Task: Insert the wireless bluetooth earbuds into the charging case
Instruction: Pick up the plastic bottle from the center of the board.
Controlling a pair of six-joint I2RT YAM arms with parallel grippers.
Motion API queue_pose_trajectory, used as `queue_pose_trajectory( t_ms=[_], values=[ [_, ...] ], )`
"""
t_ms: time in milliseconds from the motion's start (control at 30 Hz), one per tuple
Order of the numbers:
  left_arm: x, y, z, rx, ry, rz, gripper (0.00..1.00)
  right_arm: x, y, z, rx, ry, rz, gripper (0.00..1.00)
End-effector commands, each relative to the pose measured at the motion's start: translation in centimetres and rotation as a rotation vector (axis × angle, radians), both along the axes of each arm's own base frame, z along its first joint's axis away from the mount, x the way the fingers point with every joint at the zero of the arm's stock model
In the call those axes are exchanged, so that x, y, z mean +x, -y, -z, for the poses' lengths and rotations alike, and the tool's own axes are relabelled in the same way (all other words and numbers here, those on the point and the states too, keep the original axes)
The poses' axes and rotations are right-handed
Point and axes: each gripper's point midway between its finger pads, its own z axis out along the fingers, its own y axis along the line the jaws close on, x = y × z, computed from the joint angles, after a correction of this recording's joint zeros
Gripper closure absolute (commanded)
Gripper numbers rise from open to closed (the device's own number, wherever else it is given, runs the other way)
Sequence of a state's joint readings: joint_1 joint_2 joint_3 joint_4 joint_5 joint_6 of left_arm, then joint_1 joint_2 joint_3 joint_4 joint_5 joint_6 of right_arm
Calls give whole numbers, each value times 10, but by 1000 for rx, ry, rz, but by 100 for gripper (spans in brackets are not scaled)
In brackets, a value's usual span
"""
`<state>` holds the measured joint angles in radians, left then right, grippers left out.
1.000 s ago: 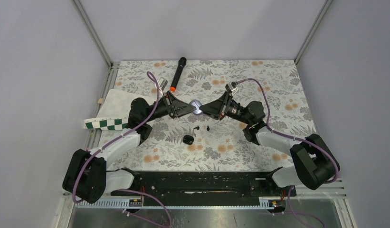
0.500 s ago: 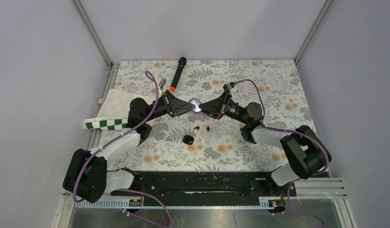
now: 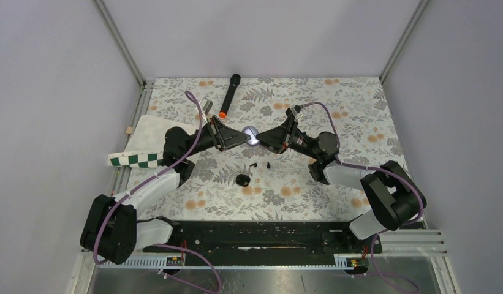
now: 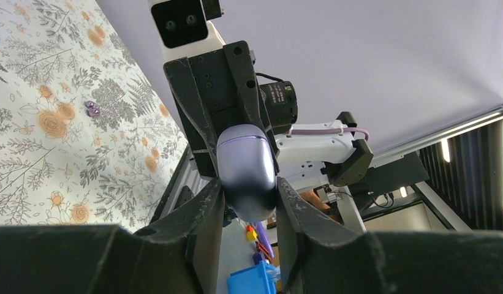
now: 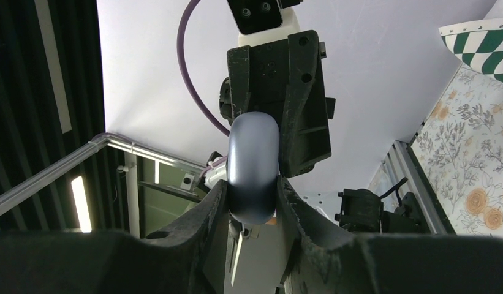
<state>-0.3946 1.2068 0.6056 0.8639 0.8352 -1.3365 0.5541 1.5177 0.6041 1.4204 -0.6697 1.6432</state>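
Observation:
A lavender-grey, pebble-shaped charging case [image 3: 251,133] with a lid seam hangs above the floral table, between the two arms. My left gripper [image 3: 245,136] is shut on one end of it. The left wrist view shows both fingers pressed to the charging case's [image 4: 245,168] sides, around the left gripper [image 4: 247,202]. My right gripper [image 3: 259,137] is shut on the other end. In its wrist view the charging case [image 5: 253,165] fills the right gripper [image 5: 252,202]. Two tiny dark earbuds [image 3: 253,165] [image 3: 268,165] lie on the table below. They show as a purple pair of earbuds [image 4: 91,109] in the left wrist view.
A small round black object [image 3: 242,179] lies just in front of the earbuds. A black microphone [image 3: 228,95] with an orange ring lies at the back. A white pad [image 3: 152,131] and a green-checked cloth [image 3: 138,159] sit at the left edge.
The left gripper's fingers have closed in on the case. Both grippers and the case have shifted slightly up and to the left, and the right arm's elbow has drawn inward.

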Motion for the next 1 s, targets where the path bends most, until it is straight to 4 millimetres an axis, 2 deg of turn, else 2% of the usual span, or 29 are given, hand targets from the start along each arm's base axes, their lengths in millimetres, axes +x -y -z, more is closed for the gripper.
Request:
queue_pose_trajectory(
  t_ms=[0,100,200,367,533,600,733,833,900,967],
  values=[
    [-24,-6,-29,-34,209,62,100,-1,4,-46,120,20,-24,90],
    [-26,-7,-33,-51,218,70,100,-1,4,-53,136,10,-38,86],
    [-30,-8,-38,-74,241,80,100,0,4,-58,150,-10,-49,86],
    [-38,-13,-53,-116,284,100,100,5,3,-55,156,-50,-50,83],
    [-41,-16,-57,-123,288,99,100,8,1,-52,153,-54,-44,80],
    [-40,-16,-56,-118,283,94,100,6,2,-55,152,-35,-46,83],
    [-34,-14,-50,-84,259,76,100,1,-1,-58,122,13,-62,99],
    [-26,-11,-41,-29,228,59,100,-2,-6,-48,36,42,-54,100],
    [-21,-10,-35,13,207,43,76,-2,-8,-34,-56,47,-28,100],
    [-15,-11,-29,69,199,13,48,-3,-5,-24,-150,67,14,100]
  ],
)
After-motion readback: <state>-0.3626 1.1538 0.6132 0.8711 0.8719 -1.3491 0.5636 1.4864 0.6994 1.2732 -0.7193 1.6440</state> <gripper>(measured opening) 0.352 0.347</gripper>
